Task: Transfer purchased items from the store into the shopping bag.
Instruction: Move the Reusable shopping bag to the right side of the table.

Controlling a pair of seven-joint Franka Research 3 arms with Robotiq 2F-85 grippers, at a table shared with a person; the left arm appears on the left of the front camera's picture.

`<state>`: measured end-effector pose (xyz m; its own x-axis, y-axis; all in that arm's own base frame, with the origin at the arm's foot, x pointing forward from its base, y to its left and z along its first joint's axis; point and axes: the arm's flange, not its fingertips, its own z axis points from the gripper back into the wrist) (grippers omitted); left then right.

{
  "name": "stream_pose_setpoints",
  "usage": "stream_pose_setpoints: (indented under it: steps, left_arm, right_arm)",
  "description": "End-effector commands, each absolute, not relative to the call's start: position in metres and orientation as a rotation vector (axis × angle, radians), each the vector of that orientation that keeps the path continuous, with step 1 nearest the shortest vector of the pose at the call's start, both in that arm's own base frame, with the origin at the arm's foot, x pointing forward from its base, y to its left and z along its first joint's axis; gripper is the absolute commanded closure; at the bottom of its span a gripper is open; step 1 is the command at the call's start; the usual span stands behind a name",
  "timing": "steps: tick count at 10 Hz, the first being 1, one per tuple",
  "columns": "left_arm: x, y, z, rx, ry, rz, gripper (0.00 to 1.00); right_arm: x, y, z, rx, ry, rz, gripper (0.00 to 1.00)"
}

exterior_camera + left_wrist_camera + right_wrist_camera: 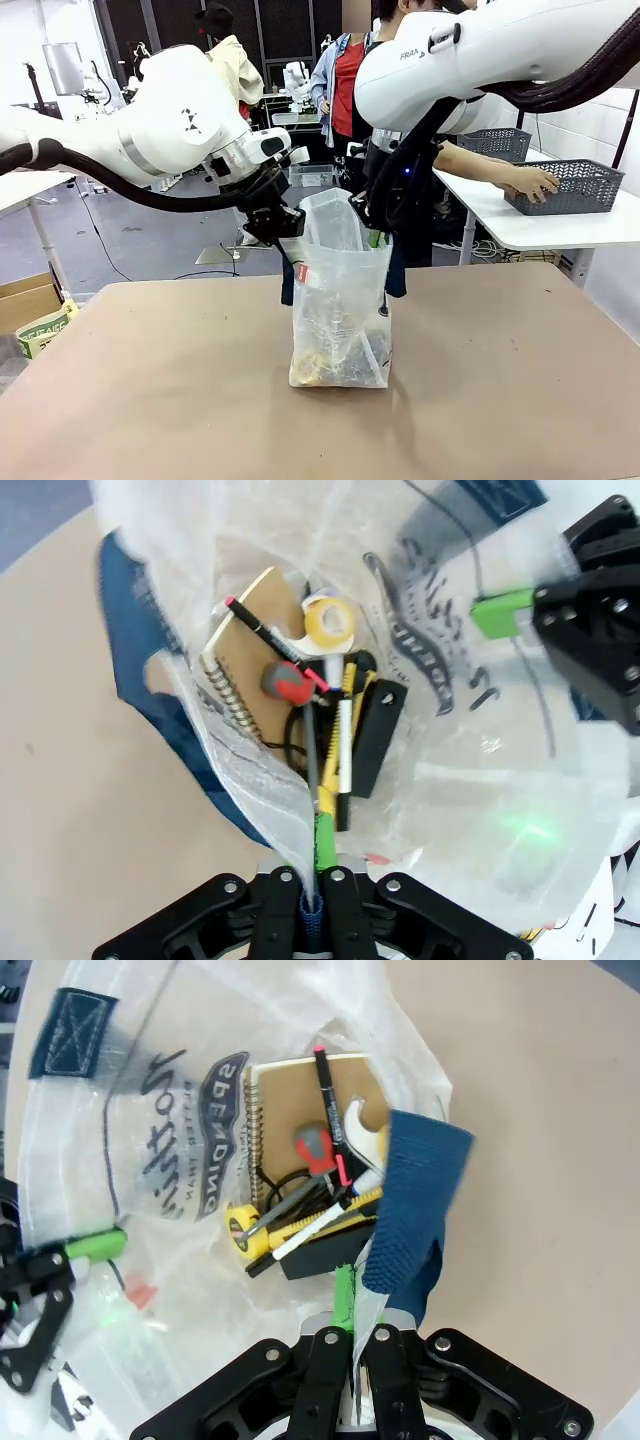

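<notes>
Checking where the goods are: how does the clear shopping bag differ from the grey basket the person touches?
The shopping bag is translucent plastic; the grey basket is dark mesh. The bag stands on the brown table, rim pinched by the left gripper and right gripper; the basket sits on the white table under a person's hand. The bag holds a notebook and tape roll; the basket's inside is hidden. Both are open-topped.
</notes>
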<state>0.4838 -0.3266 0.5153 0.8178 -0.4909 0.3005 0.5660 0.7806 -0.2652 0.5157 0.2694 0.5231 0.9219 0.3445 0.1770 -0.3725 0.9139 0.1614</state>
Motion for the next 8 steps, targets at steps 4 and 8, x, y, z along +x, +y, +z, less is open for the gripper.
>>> stream_pose_setpoints:
  steps: [4,8]
  left_arm:
    - [0.484,-0.327,0.515,-0.355,-0.221,-0.576,1.00]
    - [0.483,-0.343,0.523,-0.394,-0.227,-0.667,1.00]
  right_arm:
    - [0.516,0.269,0.523,0.194,-0.146,0.371,1.00]
    - [0.523,0.283,0.521,0.212,-0.154,0.365,1.00]
